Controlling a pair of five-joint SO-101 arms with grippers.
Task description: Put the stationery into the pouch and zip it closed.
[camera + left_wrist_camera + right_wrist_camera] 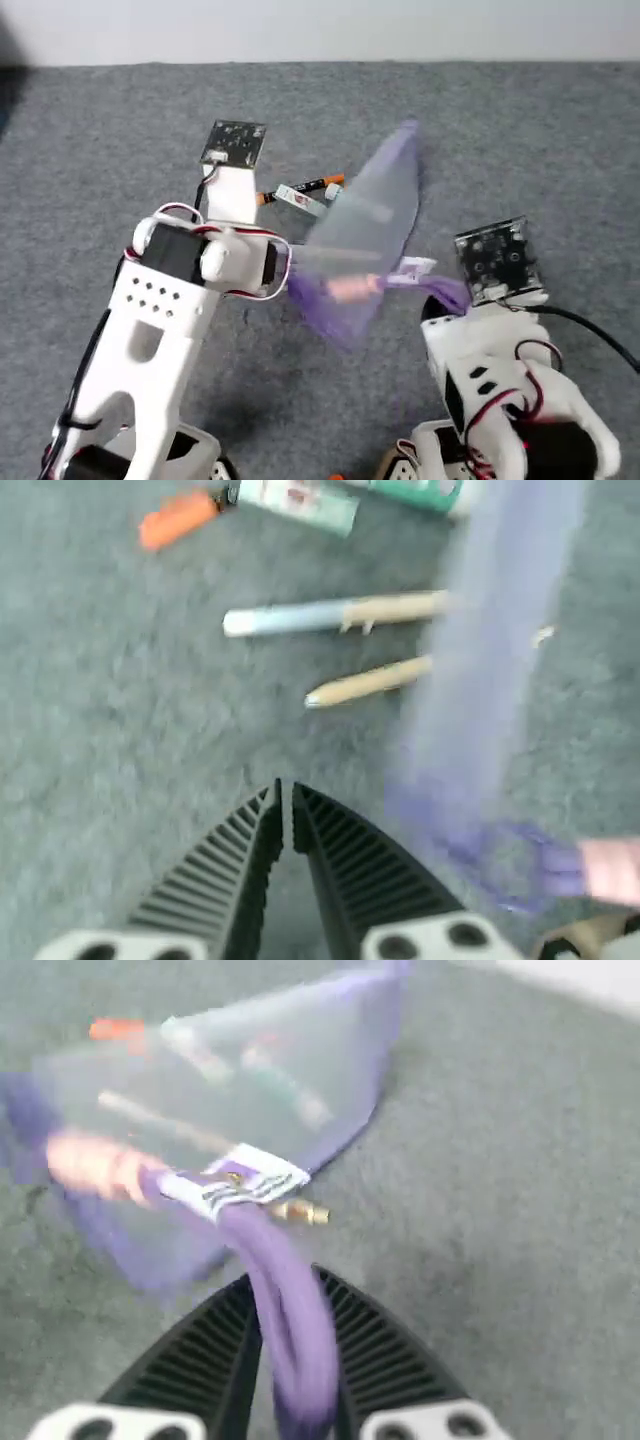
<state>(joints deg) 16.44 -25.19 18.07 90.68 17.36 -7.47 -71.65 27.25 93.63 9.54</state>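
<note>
Our right hand (290, 1285) is clamped on the purple strap (285, 1330) of the pouch (290, 1070), the strap running down between its two ribbed fingers. Just past the fingertips the strap meets a white label (245, 1185) and a small brass zip pull (300, 1212), and a pink piece (85, 1165) sits at the pouch's edge beyond them. From there the translucent purple pouch spreads out, one corner raised off the grey tabletop (520, 140). In the high view it lies at the centre of the frame, slanting up toward the upper right, with our right arm (500, 400) at the lower right.

Our left hand (283, 795) is closed with nothing in it, its fingertips almost touching, low over the bare tabletop. Our left arm (150, 320) fills the lower left of the high view.

Ahead of that hand the stationery lies loose on the tabletop, outside the pouch: nearest a tan pencil (370, 680), then a pale blue and tan pen (320, 617), their far ends passing behind the pouch. Farther off lie an orange-capped marker (180, 518) and a green item (420, 492).
</note>
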